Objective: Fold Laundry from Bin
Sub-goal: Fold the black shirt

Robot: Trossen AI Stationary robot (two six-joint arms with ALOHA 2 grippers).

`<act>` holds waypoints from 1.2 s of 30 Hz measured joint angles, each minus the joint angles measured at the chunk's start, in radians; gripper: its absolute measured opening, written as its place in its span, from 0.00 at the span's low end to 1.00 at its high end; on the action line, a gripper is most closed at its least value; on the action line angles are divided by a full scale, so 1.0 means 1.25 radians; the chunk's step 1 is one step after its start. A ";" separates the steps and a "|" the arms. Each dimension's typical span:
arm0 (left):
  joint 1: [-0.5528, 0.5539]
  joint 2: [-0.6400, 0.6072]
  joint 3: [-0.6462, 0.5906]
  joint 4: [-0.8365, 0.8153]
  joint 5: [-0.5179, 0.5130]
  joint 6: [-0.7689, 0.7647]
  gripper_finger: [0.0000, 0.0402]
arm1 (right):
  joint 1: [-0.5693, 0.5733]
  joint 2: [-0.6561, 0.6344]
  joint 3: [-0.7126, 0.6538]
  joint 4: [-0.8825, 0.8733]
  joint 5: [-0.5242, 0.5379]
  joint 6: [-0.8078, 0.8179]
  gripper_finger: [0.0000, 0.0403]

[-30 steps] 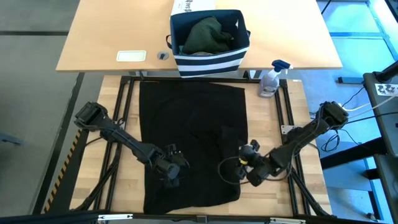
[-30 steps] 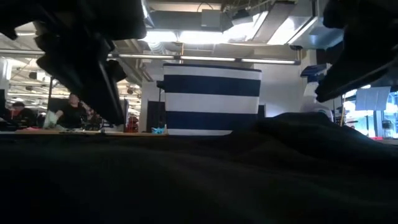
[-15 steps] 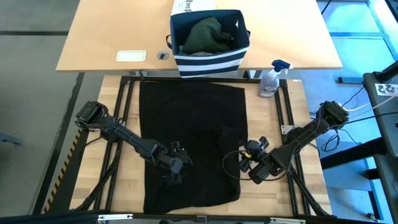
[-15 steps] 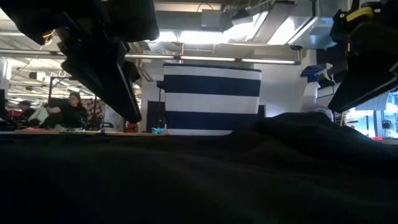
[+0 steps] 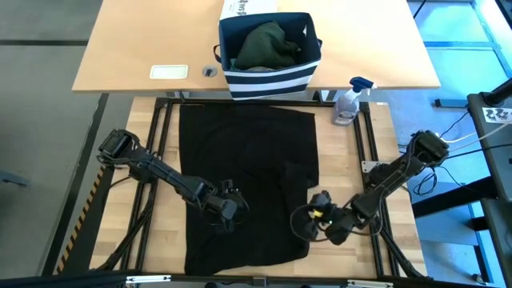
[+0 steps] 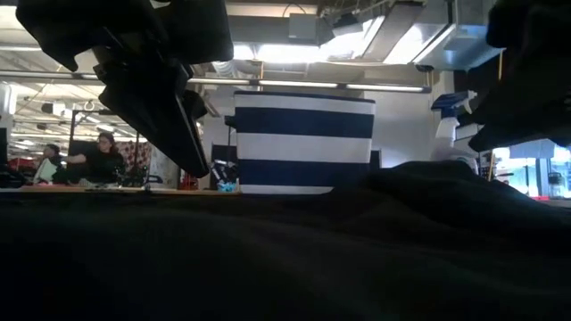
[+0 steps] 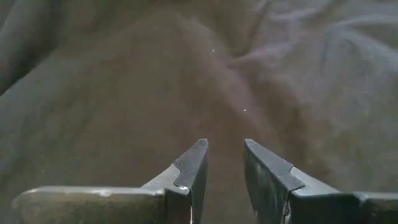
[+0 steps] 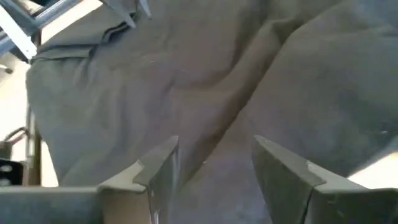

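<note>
A black garment [image 5: 248, 176] of the laundry lies spread flat on the wooden table and reaches its near edge. Behind it, on the desk, stands the striped navy bin [image 5: 270, 80], with a dark green garment [image 5: 268, 44] bunched inside. My left gripper [image 5: 230, 214] hangs over the garment's near left part. Its fingers [image 7: 224, 158] stand a little apart with nothing between them, and it is clear of the cloth in the low view [image 6: 192, 156]. My right gripper [image 5: 308, 224] is open over the garment's near right edge, with mostly cloth showing beyond it [image 8: 214, 146].
A spray bottle [image 5: 350, 100] stands at the table's far right corner. On the desk lie a white box [image 5: 250, 8] behind the bin and a white card [image 5: 169, 72]. Black frame rails [image 5: 164, 144] run along the table's sides. People [image 6: 103, 156] sit in the room beyond.
My right gripper has swung toward the table's near edge, tipping and rolling as it went, and now hangs over the garment's near right edge. My left gripper has drifted slightly toward the right. The garment has stayed where it was.
</note>
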 joint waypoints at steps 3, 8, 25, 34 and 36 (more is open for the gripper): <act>0.000 0.000 0.000 0.002 0.000 0.000 0.24 | 0.035 -0.054 -0.030 -0.055 0.097 0.060 0.49; 0.000 0.000 0.000 0.031 0.000 0.020 0.24 | 0.061 -0.184 -0.166 -0.041 0.169 0.162 0.49; 0.005 0.000 0.001 0.078 0.001 0.023 0.24 | -0.186 -0.257 -0.281 0.199 -0.079 -0.074 0.49; -0.018 0.000 0.001 -0.055 0.169 -0.075 0.24 | -0.221 -0.263 -0.279 0.355 -0.131 -0.237 0.49; -0.043 0.000 0.001 -0.112 0.202 -0.112 0.24 | -0.221 -0.270 -0.263 0.356 -0.127 -0.271 0.49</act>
